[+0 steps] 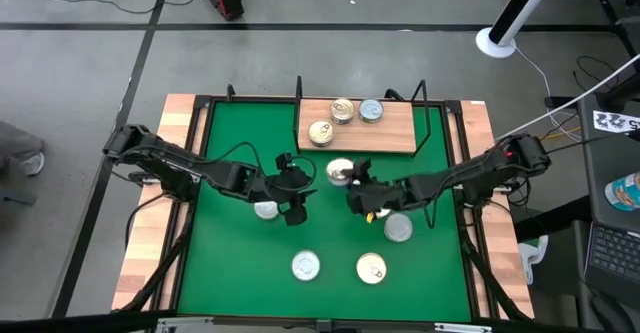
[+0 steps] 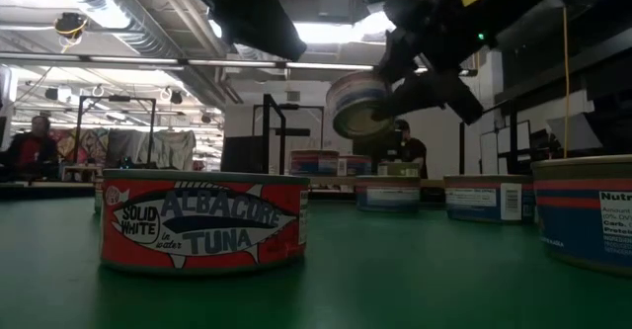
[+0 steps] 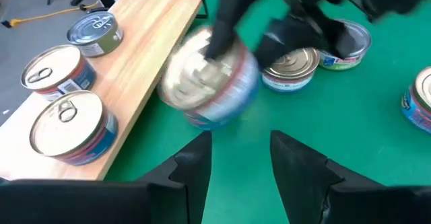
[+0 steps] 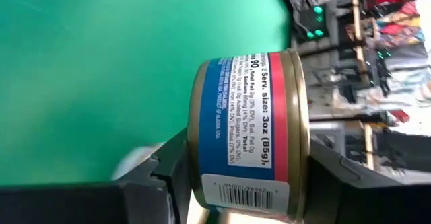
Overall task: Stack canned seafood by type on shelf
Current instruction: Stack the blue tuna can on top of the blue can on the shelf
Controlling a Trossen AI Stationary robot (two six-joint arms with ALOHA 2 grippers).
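Observation:
The shelf (image 1: pixel 392 133) is a light wooden board at the table's far side. Three tins stand on it: two gold-topped (image 1: pixel 343 110) (image 1: pixel 321 132) and one silver-topped (image 1: pixel 371 110). My right gripper (image 1: pixel 348 181) is shut on a gold-rimmed tin with a blue and red label (image 4: pixel 249 126). It holds the tin in the air in front of the shelf. My left gripper (image 3: pixel 241 150) is open with nothing between its fingers, just left of that tin. A silver-topped tin (image 1: pixel 266 210) stands on the green mat close by it. My right gripper pinches the tin between its two fingers, which lie against the tin's two flat ends (image 4: pixel 196 150), one finger (image 4: pixel 165 173) on each. The fingers come from the table's right, slanting down. The tin is lifted clear of the mat and tilted on edge (image 2: pixel 357 102).
More tins stand on the mat: two near the right arm (image 1: pixel 398 227) and two toward the near edge (image 1: pixel 306 265) (image 1: pixel 371 268). A red tuna tin (image 2: pixel 202 220) fills the low view's foreground. Black wire posts (image 1: pixel 427 108) frame the shelf. Wooden planks (image 1: pixel 150 233) edge the mat.

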